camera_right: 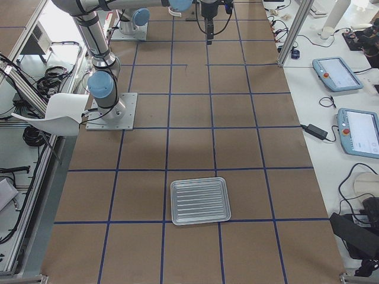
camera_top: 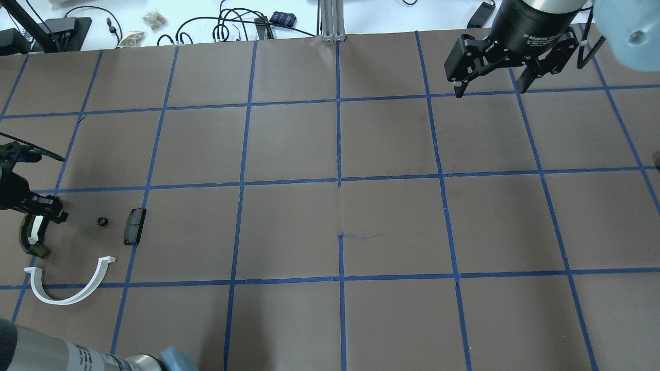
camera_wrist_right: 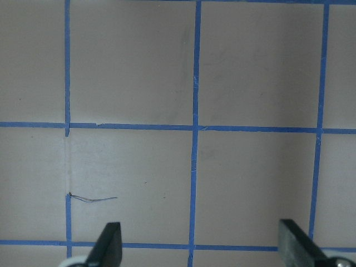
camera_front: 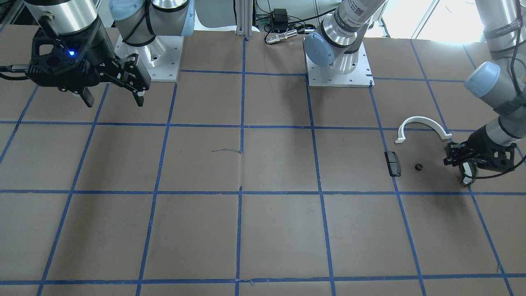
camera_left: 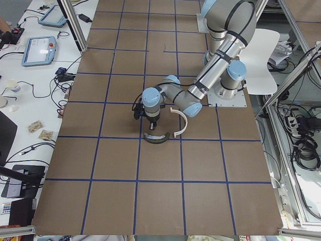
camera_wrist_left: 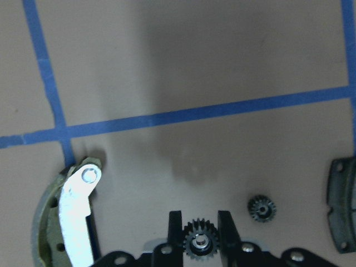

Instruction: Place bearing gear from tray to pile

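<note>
My left gripper [camera_wrist_left: 200, 232] is shut on a small dark toothed bearing gear [camera_wrist_left: 199, 245], held just above the table at the pile. It shows low at the left edge of the overhead view [camera_top: 46, 214]. The pile holds an olive curved piece with a white strip [camera_wrist_left: 69, 217] [camera_top: 30, 238], a white half-ring arc [camera_top: 67, 288] [camera_front: 423, 123], a black rectangular block [camera_top: 134, 225] [camera_front: 393, 163] and a second small dark gear [camera_wrist_left: 261, 208] [camera_top: 102, 222]. My right gripper [camera_top: 490, 85] [camera_front: 113, 96] is open and empty, high over the far right of the table.
A ribbed silver tray [camera_right: 200, 200] lies on the table's right end, far from both grippers, with nothing seen in it. Blue tape lines grid the brown table. Cables and devices lie beyond the far edge [camera_top: 227, 23].
</note>
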`<move>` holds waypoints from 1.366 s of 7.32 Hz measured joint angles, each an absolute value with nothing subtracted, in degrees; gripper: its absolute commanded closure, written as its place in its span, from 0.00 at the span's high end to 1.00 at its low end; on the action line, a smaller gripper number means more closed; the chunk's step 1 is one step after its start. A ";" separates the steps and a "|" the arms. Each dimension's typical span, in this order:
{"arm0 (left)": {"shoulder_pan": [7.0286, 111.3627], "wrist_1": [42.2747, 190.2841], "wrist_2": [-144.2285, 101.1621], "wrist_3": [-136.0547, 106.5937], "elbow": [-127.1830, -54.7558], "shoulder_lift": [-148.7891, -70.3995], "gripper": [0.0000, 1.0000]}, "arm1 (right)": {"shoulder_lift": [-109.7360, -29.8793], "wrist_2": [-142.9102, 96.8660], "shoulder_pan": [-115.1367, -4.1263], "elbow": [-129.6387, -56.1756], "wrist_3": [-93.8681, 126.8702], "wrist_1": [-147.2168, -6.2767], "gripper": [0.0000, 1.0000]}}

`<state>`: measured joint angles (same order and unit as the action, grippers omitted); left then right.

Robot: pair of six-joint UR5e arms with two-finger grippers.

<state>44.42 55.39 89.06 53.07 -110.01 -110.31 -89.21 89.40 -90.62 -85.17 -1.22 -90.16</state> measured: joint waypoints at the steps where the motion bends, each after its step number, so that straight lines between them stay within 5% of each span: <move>1: 44.40 55.24 89.02 53.13 -111.76 -110.31 0.00 | -89.21 89.42 -90.62 -85.22 -1.23 -90.24 1.00; 5: 45.22 55.72 88.33 52.87 -113.07 -109.95 0.00 | -89.23 89.31 -90.62 -85.33 -1.23 -90.27 1.00; 7: 46.62 56.19 87.01 52.83 -113.17 -109.49 0.10 | -89.23 89.30 -90.62 -85.34 -1.29 -90.26 1.00; 9: 47.41 56.14 86.59 52.88 -113.29 -109.49 0.64 | -89.21 89.30 -90.62 -85.38 -1.32 -90.32 1.00; 10: 47.44 55.89 86.50 52.90 -113.34 -109.65 0.74 | -89.21 89.30 -90.62 -85.38 -1.32 -90.34 1.00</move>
<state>47.44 55.89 86.50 52.90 -113.34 -109.65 -89.21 89.30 -90.62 -85.38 -1.32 -90.34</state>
